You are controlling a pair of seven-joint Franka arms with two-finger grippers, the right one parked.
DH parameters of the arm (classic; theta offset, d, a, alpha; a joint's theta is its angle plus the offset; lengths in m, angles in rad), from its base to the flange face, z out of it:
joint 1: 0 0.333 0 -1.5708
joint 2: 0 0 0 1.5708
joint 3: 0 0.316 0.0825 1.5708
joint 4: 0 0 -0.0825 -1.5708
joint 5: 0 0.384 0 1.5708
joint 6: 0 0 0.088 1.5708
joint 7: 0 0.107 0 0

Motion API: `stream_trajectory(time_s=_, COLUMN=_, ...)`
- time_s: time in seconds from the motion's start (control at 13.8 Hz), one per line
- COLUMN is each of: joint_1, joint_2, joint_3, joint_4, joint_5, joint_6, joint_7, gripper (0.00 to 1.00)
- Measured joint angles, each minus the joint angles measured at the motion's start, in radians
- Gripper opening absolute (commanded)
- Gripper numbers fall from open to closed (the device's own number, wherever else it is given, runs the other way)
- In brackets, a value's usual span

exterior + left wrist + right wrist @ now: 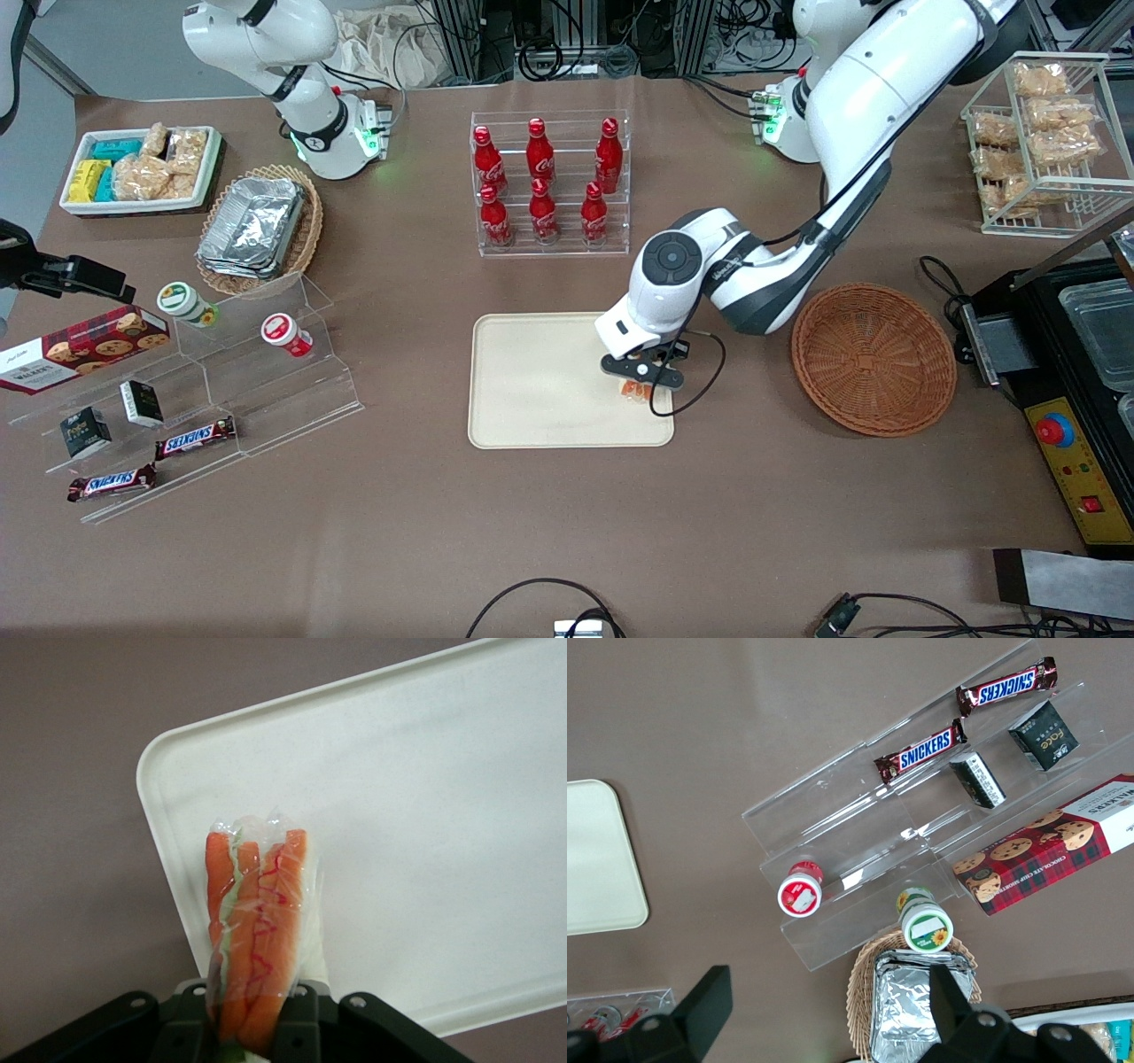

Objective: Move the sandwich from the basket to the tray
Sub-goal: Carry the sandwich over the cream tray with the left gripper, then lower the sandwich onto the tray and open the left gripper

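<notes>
Sandwich sits pinched in the gripper over the tray – the basket waits at its 3 o'clock, cola bottles at 12.

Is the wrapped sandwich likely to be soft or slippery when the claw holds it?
Probably soft: the sandwich is bread and filling, pinched in the claw over the tray. Its clear wrap looks smooth, so perhaps slippery. It seems light.
</notes>
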Motion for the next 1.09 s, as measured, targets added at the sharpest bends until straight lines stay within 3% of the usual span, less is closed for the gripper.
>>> stream_trajectory(time_s=0.51, joint_1=-0.061, joint_2=0.066, joint_3=0.064, joint_4=0.051, joint_5=0.025, joint_6=-0.003, joint_7=-0.005, gripper=0.24)
stream_trajectory(time_s=0.58, joint_1=-0.065, joint_2=0.067, joint_3=0.065, joint_4=0.052, joint_5=0.025, joint_6=-0.004, joint_7=-0.006, gripper=0.27)
stream_trajectory(time_s=0.87, joint_1=-0.071, joint_2=0.067, joint_3=0.067, joint_4=0.055, joint_5=0.025, joint_6=-0.010, joint_7=-0.011, gripper=0.89)
stream_trajectory(time_s=0.95, joint_1=-0.071, joint_2=0.067, joint_3=0.067, joint_4=0.055, joint_5=0.025, joint_6=-0.010, joint_7=-0.017, gripper=0.98)
stream_trajectory(time_s=1.09, joint_1=-0.071, joint_2=0.067, joint_3=0.067, joint_4=0.057, joint_5=0.025, joint_6=-0.011, joint_7=-0.023, gripper=1.00)
